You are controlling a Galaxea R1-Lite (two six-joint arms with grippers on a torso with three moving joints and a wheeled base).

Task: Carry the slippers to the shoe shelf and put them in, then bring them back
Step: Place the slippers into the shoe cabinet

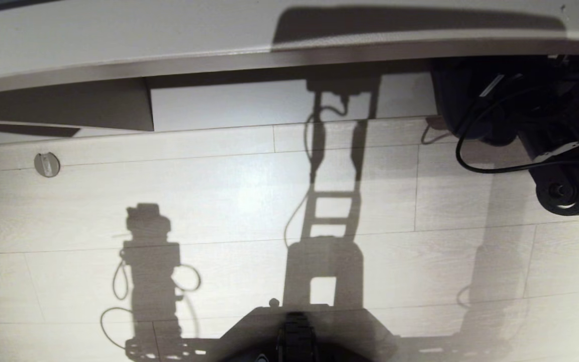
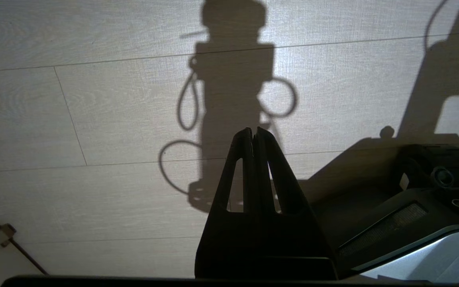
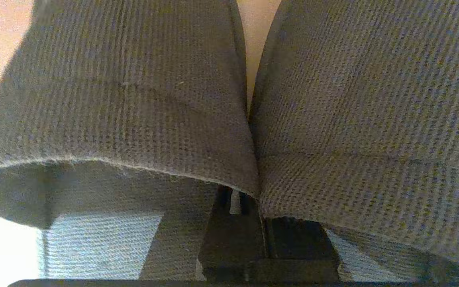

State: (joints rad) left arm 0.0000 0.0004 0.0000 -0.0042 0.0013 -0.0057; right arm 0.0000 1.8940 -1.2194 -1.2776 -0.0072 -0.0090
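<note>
**R gripper has both slippers pinched, up by the desk edge**

The right gripper is clenched on the slippers; in the right wrist view its fingers run in where the two woven uppers press together, so the pair hangs side by side from one pinch. In the head view the right arm sits just under the desk edge, at the right end of it, w/ the dark slipper bulk tucked right below that edge. The left gripper is parked low over the wood floor, well apart from the desk edge, fingers pressed together on nothing.

The shoe shelf can't be told for sure here; only a dark recess shows under the desk edge, toward its left end.

Judgement: this is the carry leg. To do it well, the pinch prob. shouldn't relax at all, since soft fabric can creep out of a narrow grip. Slow base turns, no wrist swing, and enough height that soles don't drag or catch the desk edge. Approach the shelf square-on, toes first.
</note>
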